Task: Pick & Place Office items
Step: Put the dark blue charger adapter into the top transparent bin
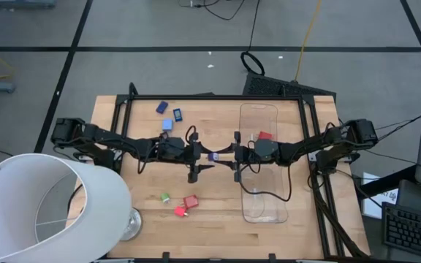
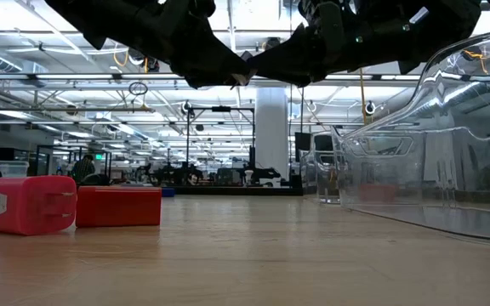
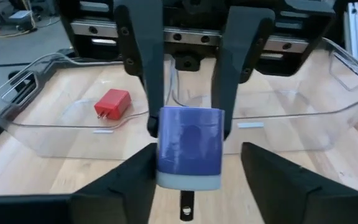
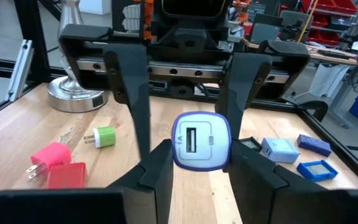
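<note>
Your two grippers meet nose to nose above the middle of the bench, with a purple charger block [image 4: 202, 141] between them. The right gripper [image 4: 199, 163] is clenched on that block: in its wrist view its two fingers press both sides of the purple piece, whose white face with the USB slot looks back at the camera. The left gripper [image 3: 196, 163] faces it from the other side with its fingers spread; in the left wrist view one is still against the block's left side, and only the other stands clear. So the piece hangs in the air, carried by your right arm alone, just beside the clear plastic tray [image 1: 248, 201].

Inside the tray lies one red plug piece [image 1: 264, 135], near its far end. On the bare bench [image 1: 210, 226] in front of the left arm sit a green piece [image 1: 164, 197] and two red pieces [image 1: 186, 205] close together. Beyond the left arm, toward the far edge, lie three blue pieces [image 1: 171, 115], one dark and two lighter. A big white lampshade [image 1: 42, 208] fills the near left corner.
</note>
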Available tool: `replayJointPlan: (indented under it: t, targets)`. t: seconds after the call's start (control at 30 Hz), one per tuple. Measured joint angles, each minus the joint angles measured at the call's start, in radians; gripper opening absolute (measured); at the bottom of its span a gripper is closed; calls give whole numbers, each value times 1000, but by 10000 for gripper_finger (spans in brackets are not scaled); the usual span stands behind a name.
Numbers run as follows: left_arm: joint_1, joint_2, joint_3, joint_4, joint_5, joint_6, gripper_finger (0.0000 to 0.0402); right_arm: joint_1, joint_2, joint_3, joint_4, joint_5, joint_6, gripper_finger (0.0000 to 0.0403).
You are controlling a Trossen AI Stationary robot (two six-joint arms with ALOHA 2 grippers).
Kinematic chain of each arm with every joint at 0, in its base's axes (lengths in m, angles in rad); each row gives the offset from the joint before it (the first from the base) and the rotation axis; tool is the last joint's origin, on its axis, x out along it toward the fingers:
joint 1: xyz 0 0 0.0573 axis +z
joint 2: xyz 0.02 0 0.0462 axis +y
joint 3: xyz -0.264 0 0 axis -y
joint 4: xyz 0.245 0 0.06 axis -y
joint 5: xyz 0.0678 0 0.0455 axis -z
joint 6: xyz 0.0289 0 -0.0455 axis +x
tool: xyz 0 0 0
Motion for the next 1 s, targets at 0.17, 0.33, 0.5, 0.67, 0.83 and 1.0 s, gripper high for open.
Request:
replayJointPlan:
  t: [0.17, 0.33, 0.5, 0.67, 0.83, 1.0]
  targets:
    - [-10, -1, 0, -4, -23, 20, 295, -1, 0, 0, -1, 3, 0, 117]
    - [-11, -41, 0, -44, -23, 39, 328, -1, 0, 0, -6, 3, 0, 117]
    - [-11, -137, 0, -119, -23, 42, 342, -1, -18, 0, -15, 5, 0, 117]
    - [-11, -255, 0, -229, -23, 73, 344, -1, -65, 0, -59, 5, 1, 117]
    - [-11, -343, 0, -341, -22, 78, 345, 0, -126, 0, -138, 5, 4, 117]
    - [-10, -388, 0, -417, -22, 78, 345, 0, -179, -8, -214, 26, 29, 117]
